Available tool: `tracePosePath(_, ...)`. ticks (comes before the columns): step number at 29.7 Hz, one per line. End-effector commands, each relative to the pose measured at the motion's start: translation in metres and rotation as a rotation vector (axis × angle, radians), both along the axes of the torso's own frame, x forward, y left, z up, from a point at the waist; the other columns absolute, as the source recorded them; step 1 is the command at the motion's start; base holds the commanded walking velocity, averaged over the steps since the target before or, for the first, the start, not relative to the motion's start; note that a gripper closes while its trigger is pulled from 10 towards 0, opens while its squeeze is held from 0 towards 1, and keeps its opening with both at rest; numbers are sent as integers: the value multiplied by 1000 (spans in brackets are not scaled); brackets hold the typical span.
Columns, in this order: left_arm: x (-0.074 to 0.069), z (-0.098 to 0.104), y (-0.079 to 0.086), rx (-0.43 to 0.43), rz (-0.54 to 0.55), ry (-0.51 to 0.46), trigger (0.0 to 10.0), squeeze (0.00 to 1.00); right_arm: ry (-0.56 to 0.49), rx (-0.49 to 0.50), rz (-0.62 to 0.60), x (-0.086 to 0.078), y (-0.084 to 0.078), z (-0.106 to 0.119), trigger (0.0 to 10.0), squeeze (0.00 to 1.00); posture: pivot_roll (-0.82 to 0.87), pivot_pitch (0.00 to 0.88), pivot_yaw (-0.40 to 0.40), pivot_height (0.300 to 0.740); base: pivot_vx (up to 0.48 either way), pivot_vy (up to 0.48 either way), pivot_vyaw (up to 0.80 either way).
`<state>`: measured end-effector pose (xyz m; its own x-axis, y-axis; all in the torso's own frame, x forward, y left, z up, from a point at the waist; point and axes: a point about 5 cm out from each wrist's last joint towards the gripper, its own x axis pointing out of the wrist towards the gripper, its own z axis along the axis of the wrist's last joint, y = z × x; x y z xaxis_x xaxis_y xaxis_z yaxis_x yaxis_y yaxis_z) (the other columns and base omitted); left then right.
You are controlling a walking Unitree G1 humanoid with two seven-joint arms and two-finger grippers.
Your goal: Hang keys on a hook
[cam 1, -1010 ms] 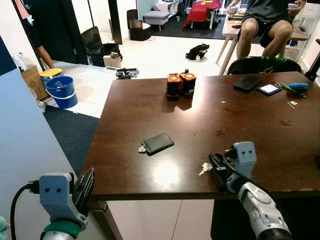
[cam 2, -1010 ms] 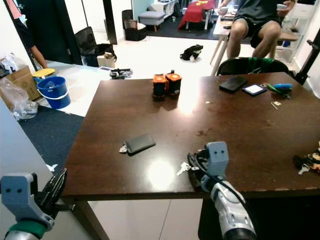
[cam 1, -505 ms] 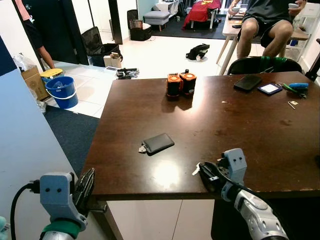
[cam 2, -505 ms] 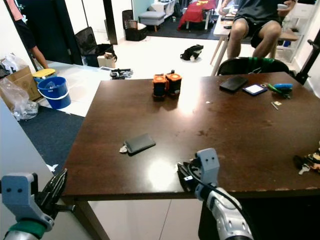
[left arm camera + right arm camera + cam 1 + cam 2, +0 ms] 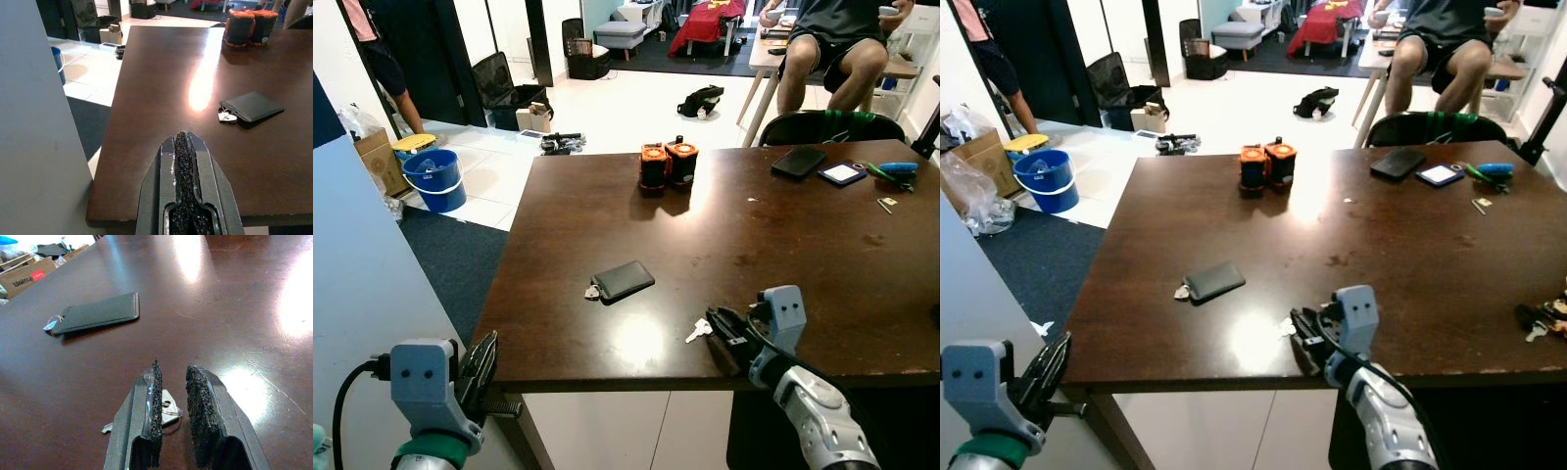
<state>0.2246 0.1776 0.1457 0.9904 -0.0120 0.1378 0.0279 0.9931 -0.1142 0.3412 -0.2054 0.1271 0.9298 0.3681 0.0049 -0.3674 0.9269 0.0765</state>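
Observation:
A small bunch of silver keys (image 5: 697, 332) lies flat on the dark wooden table (image 5: 783, 245), close to its front edge. My right gripper (image 5: 718, 326) rests low over the table just right of the keys. In the right wrist view its fingers (image 5: 151, 396) stand open with a narrow gap; the keys (image 5: 168, 412) lie on the wood, partly behind one finger and partly in the gap. My left gripper (image 5: 481, 358) hangs shut just off the table's front left corner, and its fingers (image 5: 183, 166) are pressed together.
A black card case (image 5: 624, 280) with a tag lies left of centre. Two orange-and-black cylinders (image 5: 667, 164) stand at the back. A phone (image 5: 797, 162) and small items lie far right, and other keys (image 5: 1545, 318) sit at the right edge. A person (image 5: 829, 44) sits beyond.
My right gripper slid left along the table edge up to the keys, then eased back a little. The keys have shifted slightly left. The left arm has not moved.

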Motion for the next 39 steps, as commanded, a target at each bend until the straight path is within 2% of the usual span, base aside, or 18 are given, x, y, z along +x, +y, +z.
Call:
tracePosePath(1,-2,-3,3,2,10,22,10000,0,35,-11,0,-3,-1,-7,10000,0,-47,74,162,740,0,0,0)
tracePosePath(12,-2,-4,3,1,8,24,10000,0,66,-28,12,-3,1,-12,10000,0,-49,72,160,740,0,0,0)
tracePosePath(13,-2,-4,3,1,8,24,10000,0,69,-31,13,-3,1,-13,4980,0,-49,72,160,740,0,0,0)
tracePosePath(16,-2,-4,2,1,8,23,10000,0,70,-31,15,-3,2,-13,4824,0,-49,72,160,740,0,0,0)
tracePosePath(17,-2,-4,2,0,9,23,10000,0,70,-33,15,-3,2,-13,10000,0,-49,72,160,740,0,0,0)
tracePosePath(39,-3,-4,3,1,12,25,10000,0,86,-49,30,-5,6,-18,10000,0,-45,73,157,740,0,0,0)
